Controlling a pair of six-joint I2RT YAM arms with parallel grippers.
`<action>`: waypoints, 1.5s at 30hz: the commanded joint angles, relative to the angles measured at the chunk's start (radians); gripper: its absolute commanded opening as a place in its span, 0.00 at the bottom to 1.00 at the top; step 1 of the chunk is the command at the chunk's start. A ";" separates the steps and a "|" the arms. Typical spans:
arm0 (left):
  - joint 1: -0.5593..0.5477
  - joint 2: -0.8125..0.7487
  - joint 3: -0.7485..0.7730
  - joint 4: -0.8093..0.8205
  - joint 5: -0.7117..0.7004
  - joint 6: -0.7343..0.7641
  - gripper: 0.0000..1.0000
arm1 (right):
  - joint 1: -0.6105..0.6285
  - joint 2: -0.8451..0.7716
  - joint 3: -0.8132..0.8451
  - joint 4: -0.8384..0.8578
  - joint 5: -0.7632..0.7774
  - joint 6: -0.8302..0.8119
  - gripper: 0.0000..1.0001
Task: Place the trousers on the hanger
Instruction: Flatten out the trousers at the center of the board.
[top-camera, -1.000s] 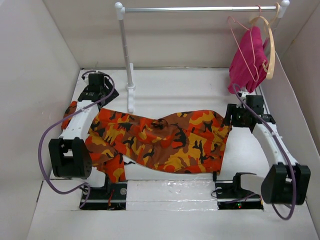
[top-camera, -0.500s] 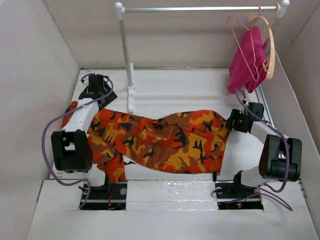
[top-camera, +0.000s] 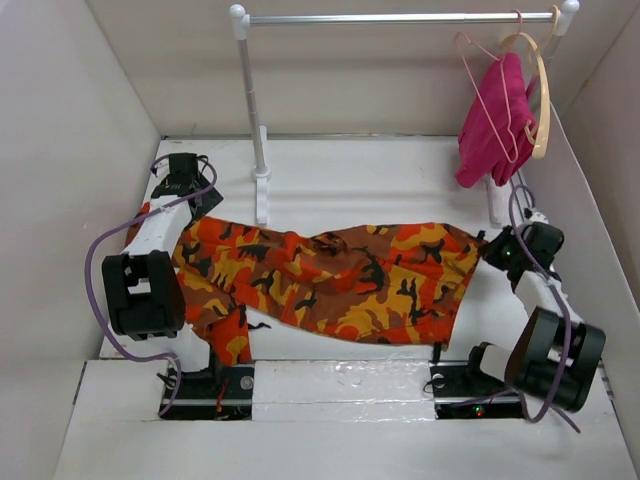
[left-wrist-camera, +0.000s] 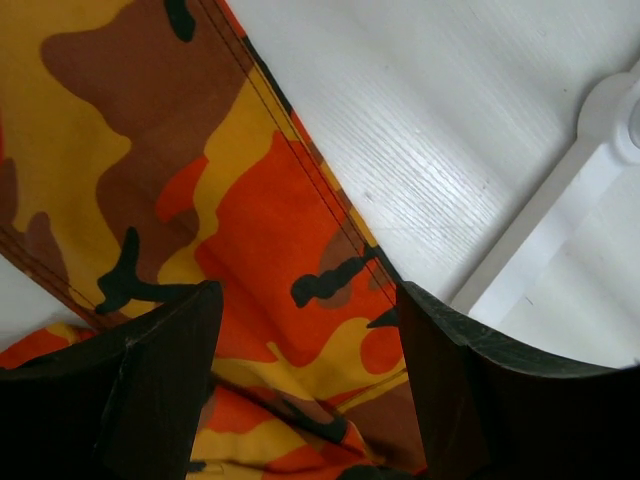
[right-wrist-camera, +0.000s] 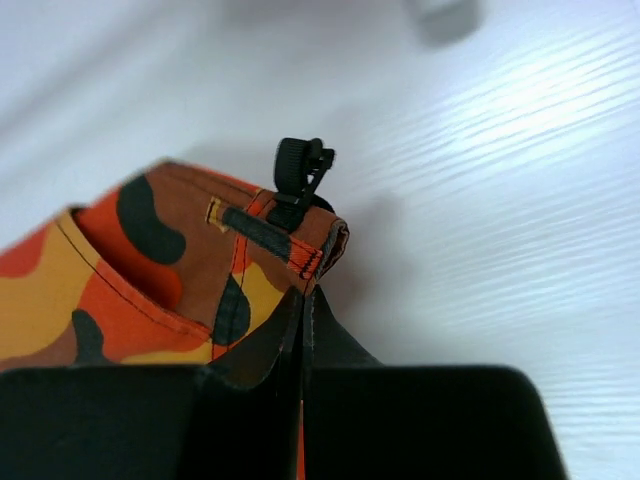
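Observation:
The camouflage trousers (top-camera: 330, 285) lie spread flat across the table, legs to the left and waist to the right. My right gripper (top-camera: 492, 250) is shut on the waistband corner (right-wrist-camera: 300, 250), just below a black belt loop and clip (right-wrist-camera: 300, 165); its closed tips (right-wrist-camera: 303, 295) pinch the cloth. My left gripper (top-camera: 185, 195) hovers open over the leg end, and the cloth (left-wrist-camera: 250, 220) passes between its spread fingers (left-wrist-camera: 308, 300) untouched. The thin pink wire hanger (top-camera: 462, 42) hangs on the rail at the back right.
A clothes rack stands at the back, with a rail (top-camera: 400, 17), a post (top-camera: 252, 100) and a white foot (left-wrist-camera: 560, 210). A magenta cloth (top-camera: 495, 120) and a pale wooden hanger (top-camera: 541, 90) hang beside the pink hanger. White walls enclose the table.
The right gripper has shut on the waistband corner and drawn it to the right, stretching the trousers. The right arm has folded back. The left wrist has shifted slightly left.

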 joint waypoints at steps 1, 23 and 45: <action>0.001 -0.017 0.003 -0.019 -0.081 0.012 0.66 | -0.106 -0.131 0.010 0.071 0.062 0.011 0.00; 0.105 0.348 0.167 -0.040 -0.045 0.049 0.64 | -0.226 0.006 0.057 0.092 -0.114 -0.067 0.00; 0.147 -0.128 0.221 -0.070 -0.098 -0.098 0.00 | -0.219 -0.189 0.141 0.032 -0.263 0.020 0.00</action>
